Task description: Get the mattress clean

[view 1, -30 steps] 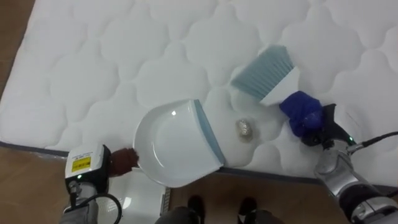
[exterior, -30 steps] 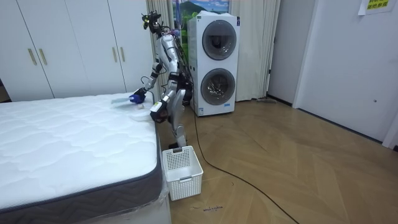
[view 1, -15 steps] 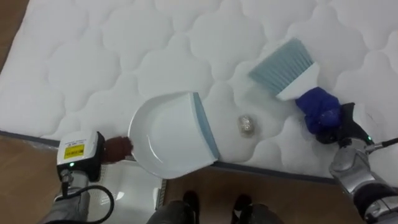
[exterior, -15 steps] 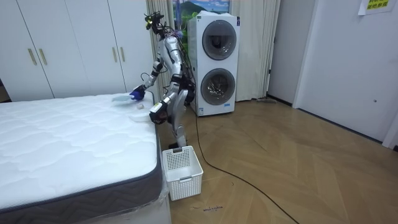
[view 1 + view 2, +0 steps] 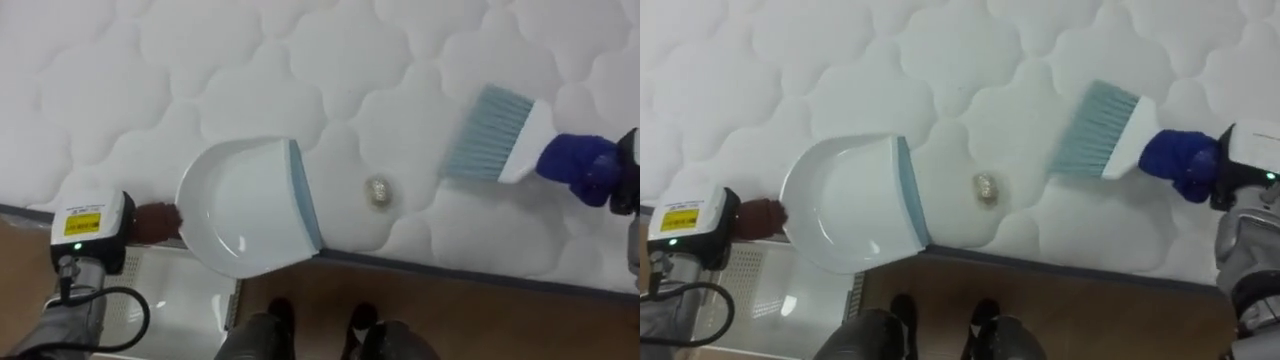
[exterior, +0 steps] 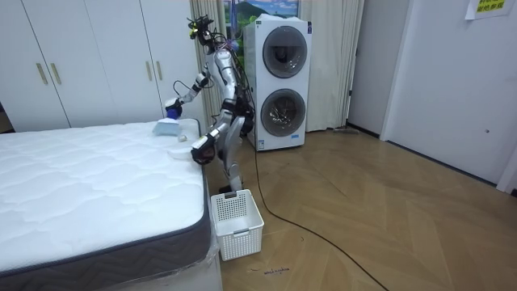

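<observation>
- The left hand (image 5: 155, 222) is curled round the handle of the white dustpan (image 5: 245, 205) at the bed (image 5: 250, 70)'s near edge.
- The right hand (image 5: 585, 170) clasps the brush (image 5: 495, 135).
- A crumpled scrap (image 5: 378, 190) lies between pan and brush.

Mattress: white quilted cloth mattress (image 5: 250, 60), matt, puffed in soft stitched lobes, with a dark grey fabric band along its edge.
Dustpan: white scoop-shaped plastic dustpan (image 5: 240, 205), smooth and glossy, with a duller grey-blue lip strip.
Brush: hand brush with pale blue bristles (image 5: 492, 135), fine matt fibres, a smooth white plastic block and a lumpy deep-blue handle.
Debris: small crumpled ball (image 5: 378, 190), wrinkled and faintly shiny; material cannot be told.
Floor: herringbone wood floor (image 6: 363, 210), smooth with a low sheen.
Basket: white slatted plastic basket (image 6: 237, 220), matt.
</observation>
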